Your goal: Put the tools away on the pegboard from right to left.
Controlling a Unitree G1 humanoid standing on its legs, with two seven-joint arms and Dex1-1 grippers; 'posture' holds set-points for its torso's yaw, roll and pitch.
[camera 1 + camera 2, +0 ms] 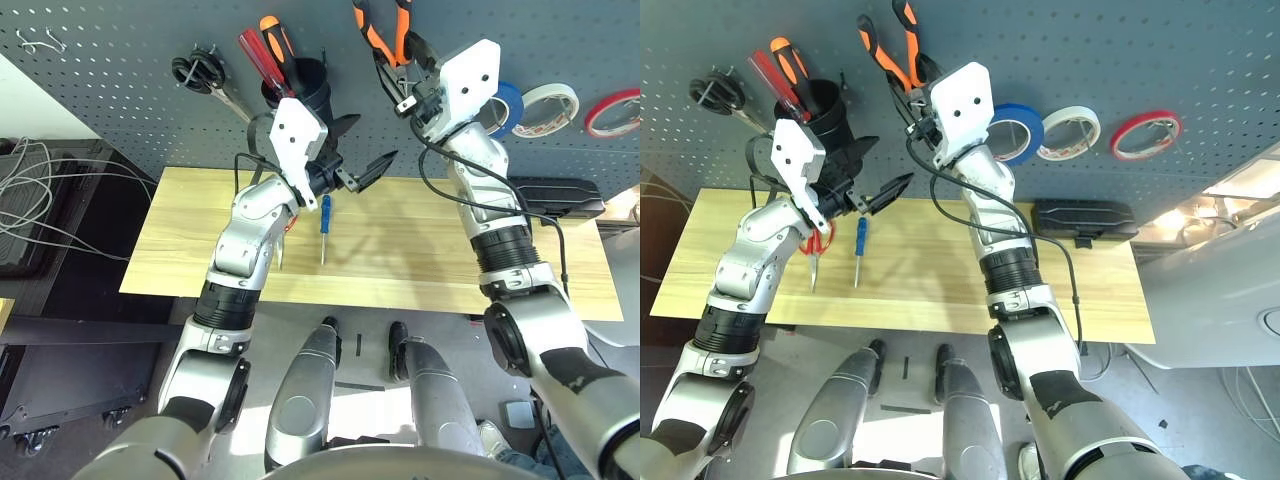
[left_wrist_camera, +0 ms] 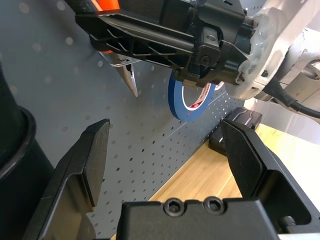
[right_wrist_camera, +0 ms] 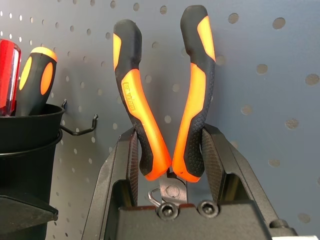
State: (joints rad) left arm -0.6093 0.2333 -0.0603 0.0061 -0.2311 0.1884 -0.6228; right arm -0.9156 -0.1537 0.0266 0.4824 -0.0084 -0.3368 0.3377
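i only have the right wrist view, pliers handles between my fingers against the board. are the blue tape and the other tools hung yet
Observer: The blue tape roll already hangs on the pegboard, just right of your right end effector.
Operator: and the screwdriver and red scissors
Observer: Both lie on the wooden table: the small blue-handled screwdriver near the middle, the red-handled scissors to its left.
Operator: where is my left arm
Observer: The left end effector hangs above the screwdriver with its jaws open and nothing in them.
Operator: are the pliers on a hook
Observer: I cannot tell; the orange-and-black-handled pliers stand handles up against the board, your fingers closed on them.
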